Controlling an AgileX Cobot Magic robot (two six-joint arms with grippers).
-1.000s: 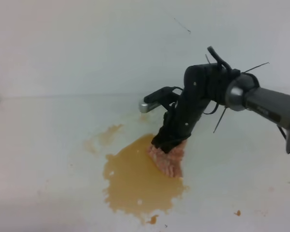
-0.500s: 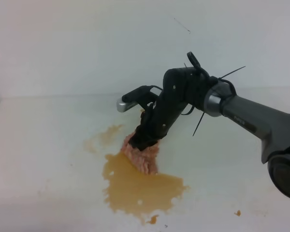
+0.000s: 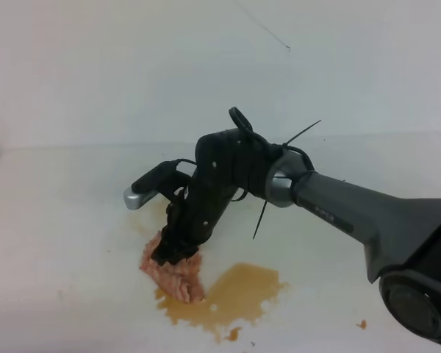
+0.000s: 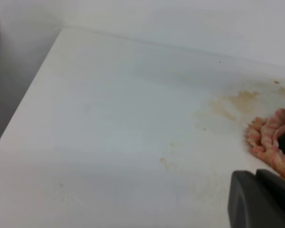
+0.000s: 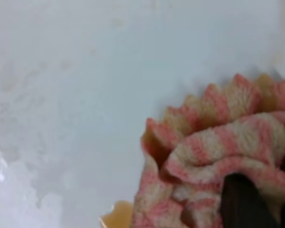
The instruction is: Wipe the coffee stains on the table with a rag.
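Observation:
The rag (image 3: 175,273), pink with a white zigzag, lies bunched on the white table (image 3: 59,220) at the left end of the big tan coffee stain (image 3: 235,293). My right gripper (image 3: 169,252) reaches across from the right, shut on the rag and pressing it down. In the right wrist view the rag (image 5: 213,156) fills the right side, one dark finger (image 5: 242,202) is sunk in it, and coffee (image 5: 116,219) shows at its lower edge. The left wrist view shows the rag (image 4: 270,142) at the right edge and pale smears (image 4: 235,102). A dark part of my left gripper (image 4: 261,202) shows bottom right; its jaws are hidden.
A pale wall (image 3: 132,66) rises behind the table. A tiny orange crumb (image 3: 361,323) lies at the front right. Small brown specks (image 4: 164,161) dot the table left of the rag. The table's left edge (image 4: 26,102) drops off to a grey floor.
My right gripper has dragged the rag left and toward the front across the big stain. The stain's upper left part is gone; the rest lies right of the rag.

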